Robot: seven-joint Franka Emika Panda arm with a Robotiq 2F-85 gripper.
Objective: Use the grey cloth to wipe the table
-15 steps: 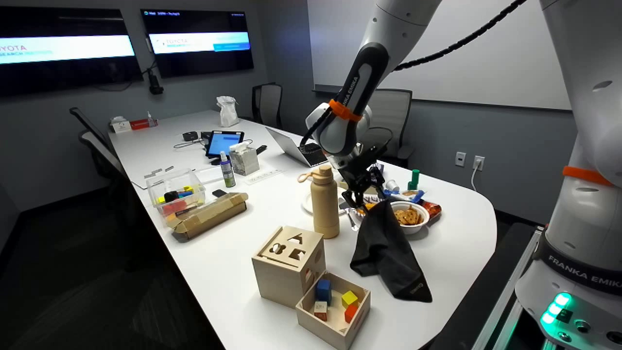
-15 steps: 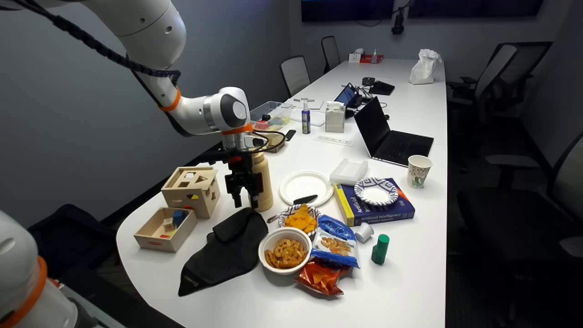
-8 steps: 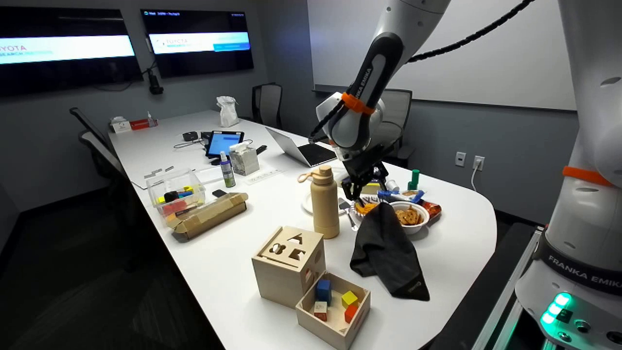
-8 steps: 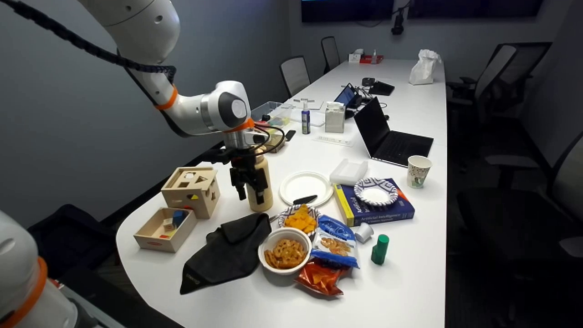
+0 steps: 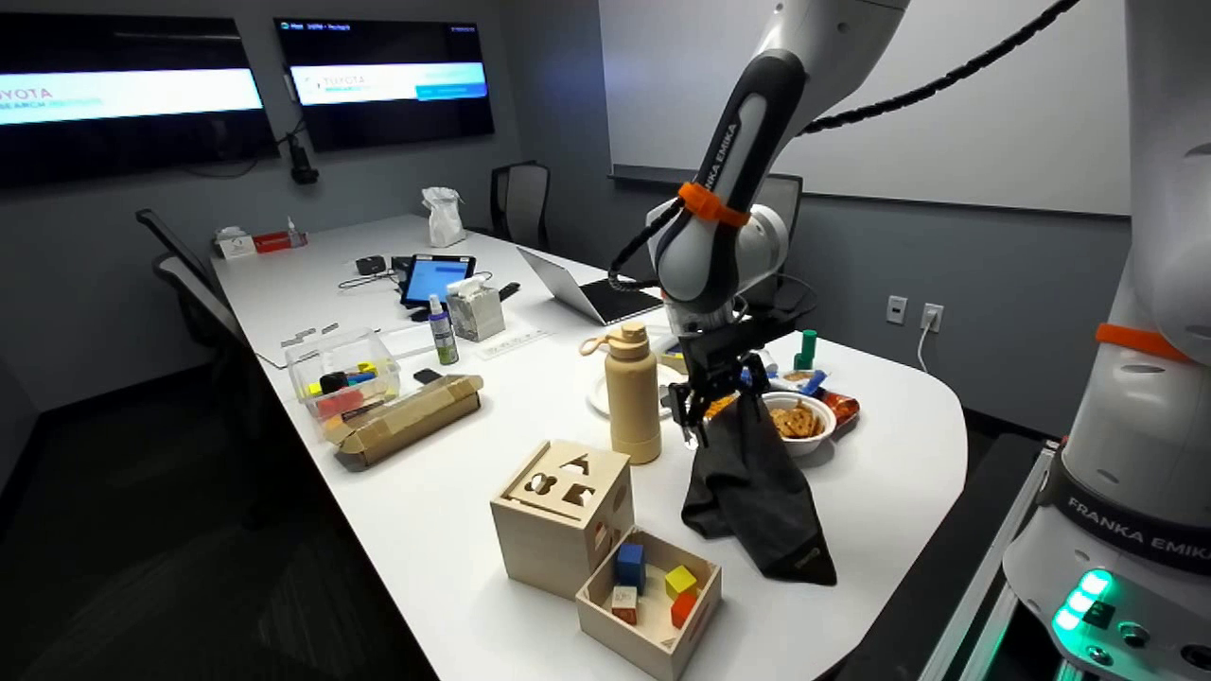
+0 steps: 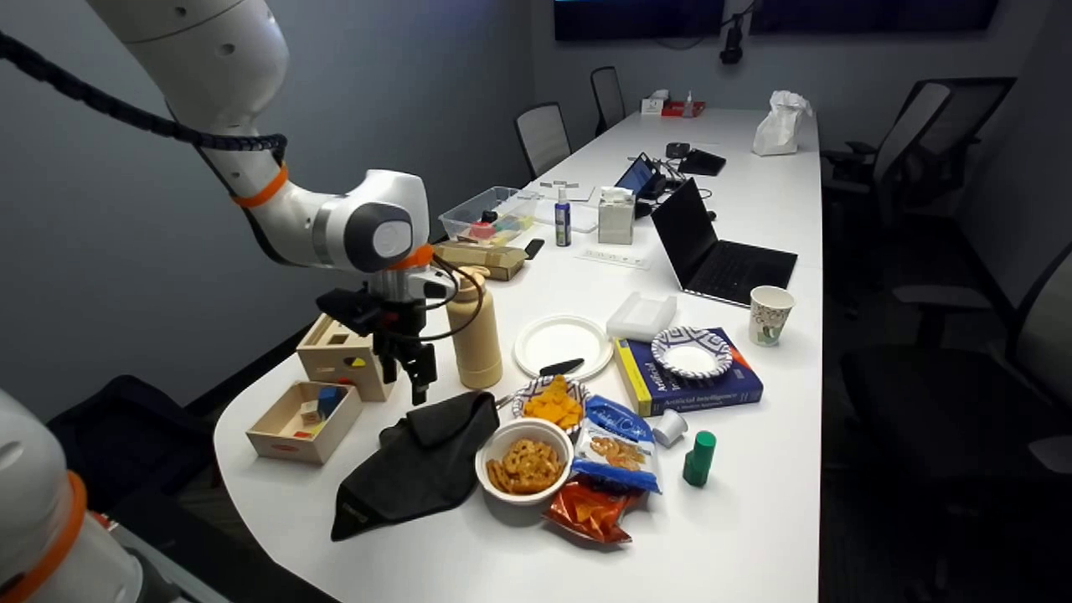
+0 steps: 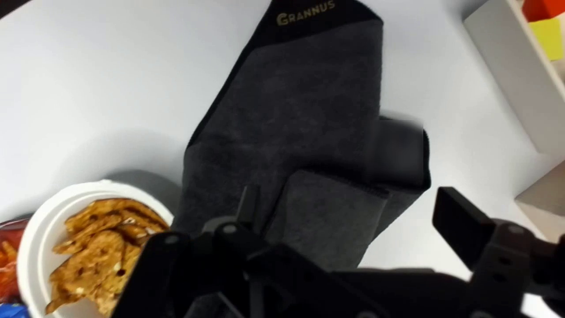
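Note:
The grey cloth [image 7: 309, 97], dark and partly folded over itself, lies on the white table [image 6: 712, 544] in all three views. One loose flap of it lies near the camera in the wrist view. My gripper [image 7: 353, 212] is open over the cloth's folded end, one finger above the fabric and the other [image 7: 461, 225] above bare white surface. Nothing is held between them. In both exterior views the gripper [image 6: 406, 381] hangs above the table by the cloth, [image 5: 724, 402] its fingers spread. How high they stand over the fabric I cannot tell.
A bowl of crisps [image 7: 33, 247] stands right beside the cloth. A tan bottle [image 5: 632, 407] and a wooden box with holes [image 5: 544, 553] stand near the gripper, with an open box of blocks [image 5: 620, 638] in front. Snack bags [image 6: 615, 452] and a book [image 6: 712, 398] lie beyond.
The gripper has turned and moved away from the bottle, toward the wooden box in an exterior view. Its jaws have spread wider. The cloth has shifted slightly, its raised end settling.

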